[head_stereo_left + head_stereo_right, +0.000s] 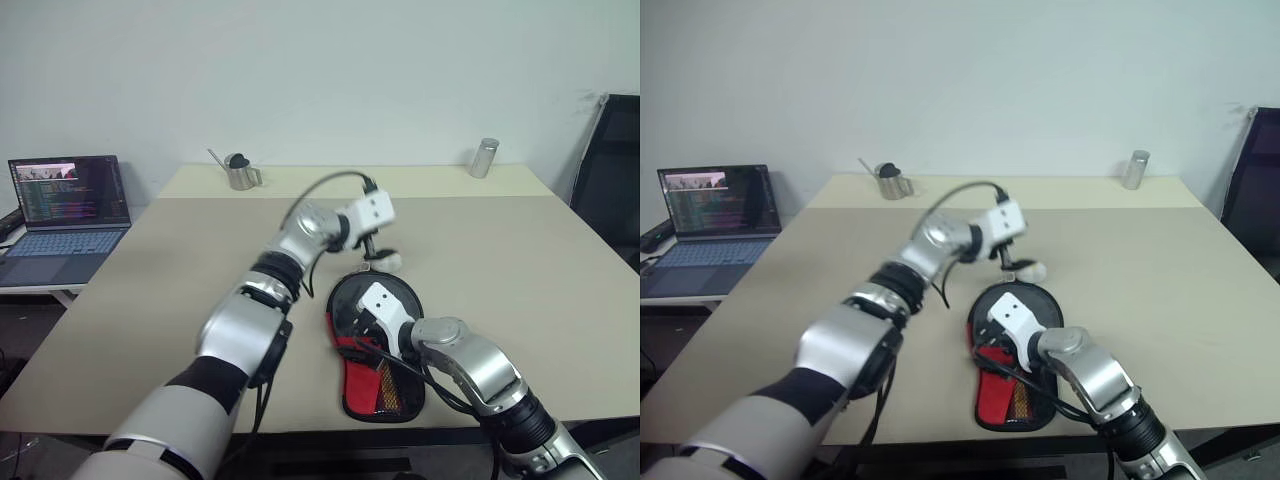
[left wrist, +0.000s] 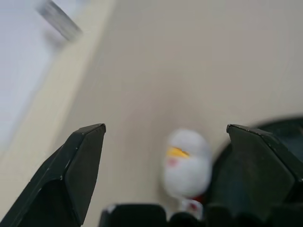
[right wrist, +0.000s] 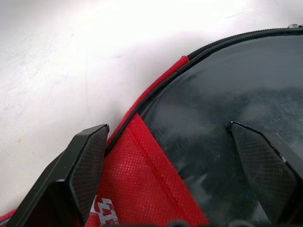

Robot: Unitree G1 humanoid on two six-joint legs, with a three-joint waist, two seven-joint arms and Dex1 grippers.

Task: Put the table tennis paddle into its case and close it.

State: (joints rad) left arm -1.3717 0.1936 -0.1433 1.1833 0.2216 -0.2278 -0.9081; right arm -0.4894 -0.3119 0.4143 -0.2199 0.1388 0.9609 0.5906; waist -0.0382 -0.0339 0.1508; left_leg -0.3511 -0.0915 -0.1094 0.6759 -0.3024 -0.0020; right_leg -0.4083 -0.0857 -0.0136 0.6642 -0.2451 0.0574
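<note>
With case lying flat on counter, long axis toward robot, red panel nearest; right gripper directly over it, jaws apart, empty; left gripper beyond its rounded end, jaws apart.

We see the case in black fabric with a red lower panel, white lettering and an orange-and-dark striped strip. The small toy beside it is white with a yellow mark and red spots. The table is plain beige, the two cups silver, and both grippers' fingers black.
</note>
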